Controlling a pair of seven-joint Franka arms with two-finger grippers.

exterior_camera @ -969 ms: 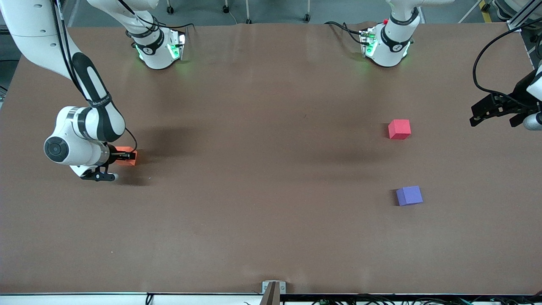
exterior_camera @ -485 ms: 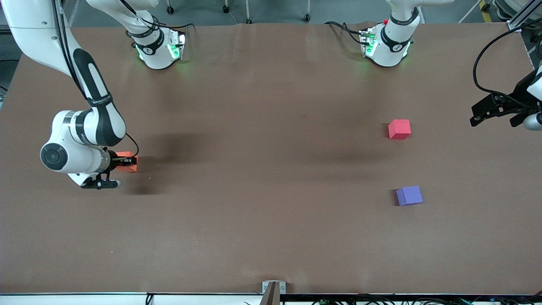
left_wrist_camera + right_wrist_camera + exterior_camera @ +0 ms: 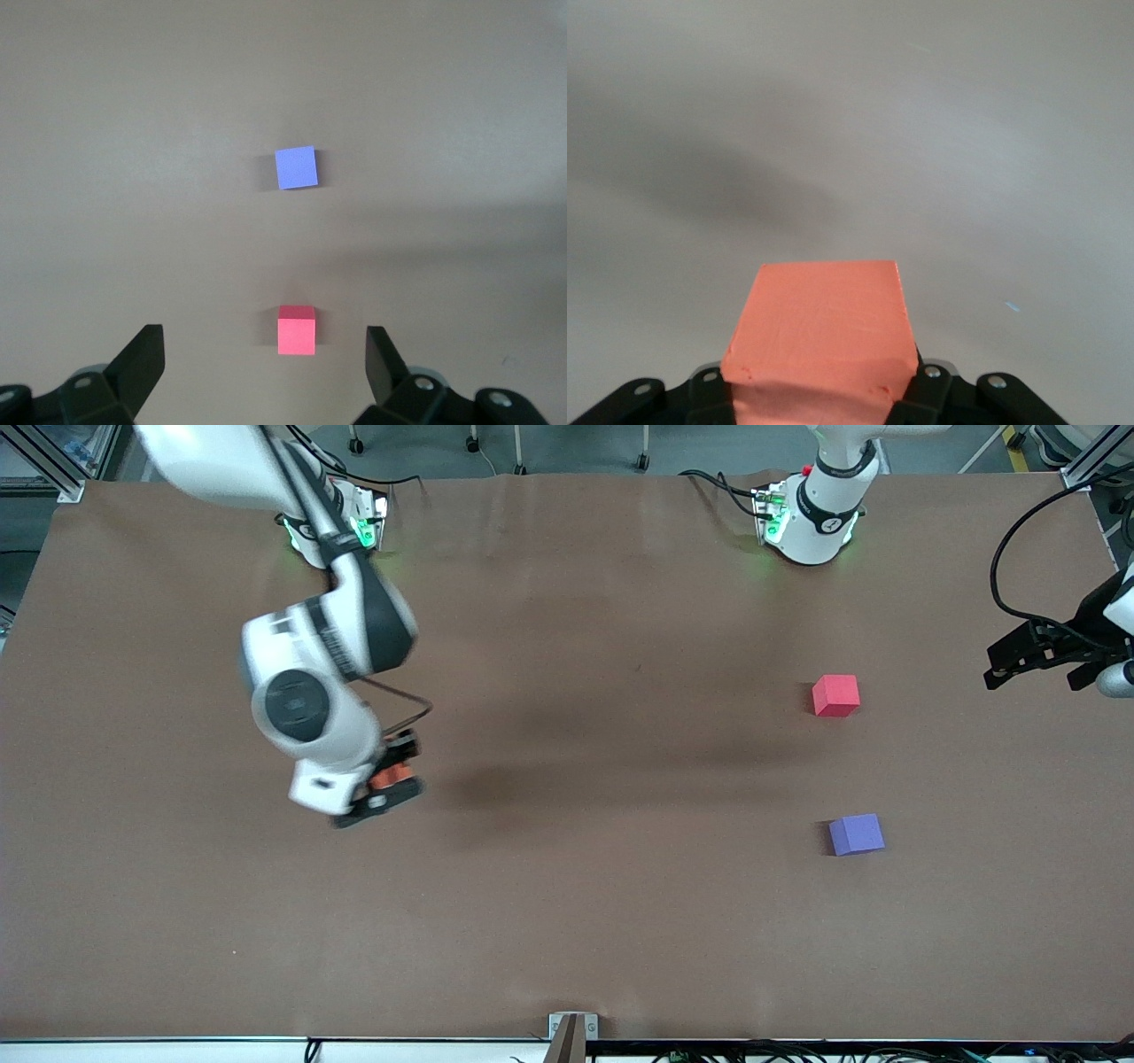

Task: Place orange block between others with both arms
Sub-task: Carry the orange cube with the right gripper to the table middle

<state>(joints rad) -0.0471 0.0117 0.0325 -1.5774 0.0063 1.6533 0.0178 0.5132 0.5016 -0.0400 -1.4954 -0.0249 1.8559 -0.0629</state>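
1. Bench (image 3: 567, 921) surface: a plain brown matte sheet reaching almost every edge of the front view; soft dark shadows lie across its middle; a small metal bracket (image 3: 572, 1027) sits at the edge nearest the front camera, with a white rail and dark cables just below it.
2. Room: grey floor and caster wheels (image 3: 496, 465) above the bench; aluminium framing shows at the upper corners.
3. Right arm (image 3: 328, 646): it reaches out from its green-lit base (image 3: 341, 536) and carries the right claw (image 3: 390, 779) in the air over bare bench toward the middle; the claw is clamped on the orange block (image 3: 388, 778), which in the right wrist view (image 3: 819, 332) fills the space between the two fingers, clear of the surface.
4. Others: the pinkish-red cube (image 3: 835, 694) and the purple-blue cube (image 3: 856, 834) rest flat toward the left arm's end, well apart from each other, the purple-blue one nearer the front camera; the gap between them holds only bare bench.
5. Left arm: it waits; the left claw (image 3: 1036, 662) hangs over the bench edge at its own end, fingers (image 3: 142, 363) spread wide and holding nothing, both cubes showing between them in the left wrist view.
6. Hard to make out: the right arm is smeared with blur; most of the orange block hides under the claw in the front view; the left arm is cut off at the frame edge, only its base (image 3: 811, 518) and claw showing.
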